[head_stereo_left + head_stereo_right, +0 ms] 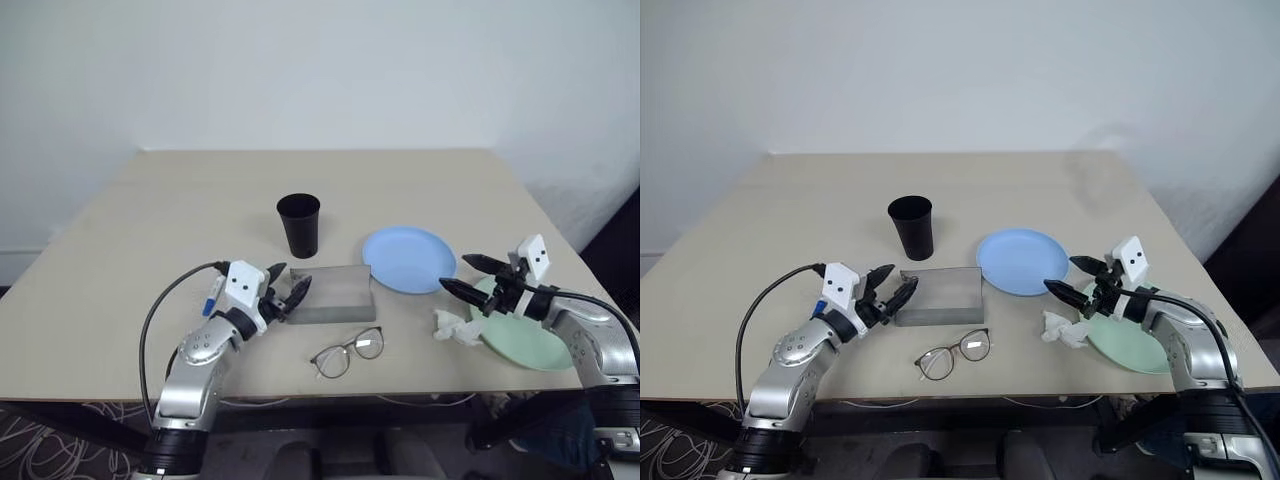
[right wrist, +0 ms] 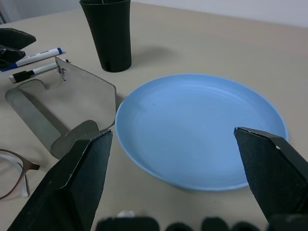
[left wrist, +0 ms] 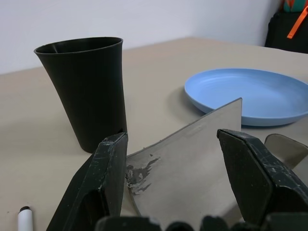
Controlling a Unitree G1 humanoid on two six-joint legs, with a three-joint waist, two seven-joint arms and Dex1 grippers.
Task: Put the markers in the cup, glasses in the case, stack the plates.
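Step in hand: judged as opening or steadying the case (image 1: pixel 333 294) for the glasses (image 1: pixel 347 353); nothing sorted yet.
How to do it well: better to close on the case's near left edge only, not on the markers (image 2: pixel 32 65) just beside it; keep the lid side free so it can lift.
Left gripper (image 1: pixel 292 296): spread open, holding nothing; fingers straddle the case corner in the left wrist view, contact not clear.
Left arm pose: forearm low over the table (image 1: pixel 150 230), gripper about level, aimed toward 1 o'clock at the case.
Right gripper (image 1: pixel 463 277): wide open, empty.
Right arm pose: wrist above the green plate (image 1: pixel 530 345), gripper tipped slightly down, aimed toward 10 o'clock at the blue plate (image 1: pixel 408 258).
Cup (image 1: pixel 299 225): upright, empty as far as seen, at 12 o'clock from the case, near.
Glasses: lying open at 6 o'clock from the case, apart from it.
Markers: on the table at 9 o'clock from the case, partly hidden behind the left wrist.
Plates: blue at 2 o'clock from the case; green at 4 o'clock from the blue, not stacked.
Tissue (image 1: pixel 455 326): crumpled, touching the green plate's left rim; keep the fingers off it.
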